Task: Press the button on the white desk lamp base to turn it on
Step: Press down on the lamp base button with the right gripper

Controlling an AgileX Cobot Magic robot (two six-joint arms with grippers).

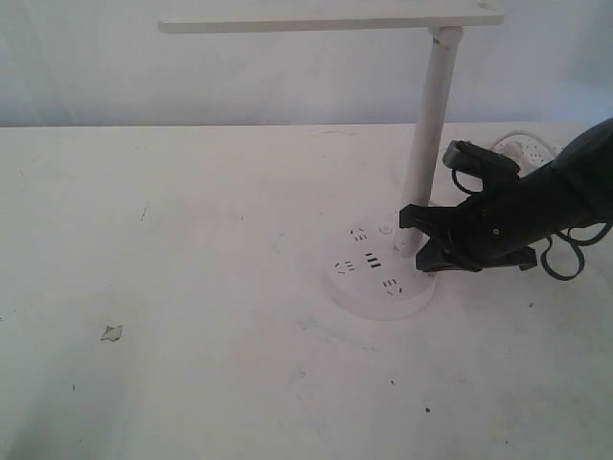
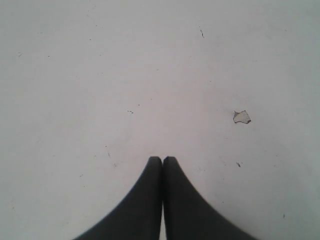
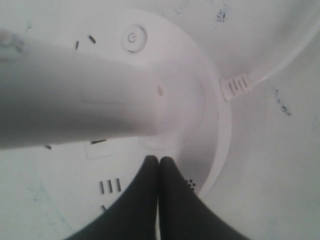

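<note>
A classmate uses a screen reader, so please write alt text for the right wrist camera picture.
The right gripper, black and shut, points at the round white desk lamp base beside the foot of its pole. The round power button lies on the pole's other side, untouched, and a white cable leaves the base's rim.

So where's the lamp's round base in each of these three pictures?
Exterior view: the white desk lamp base sits right of centre.
Left wrist view: not in it.
Right wrist view: the base fills most of the picture.
Shared landmark: the slanted pole rising from it.
</note>
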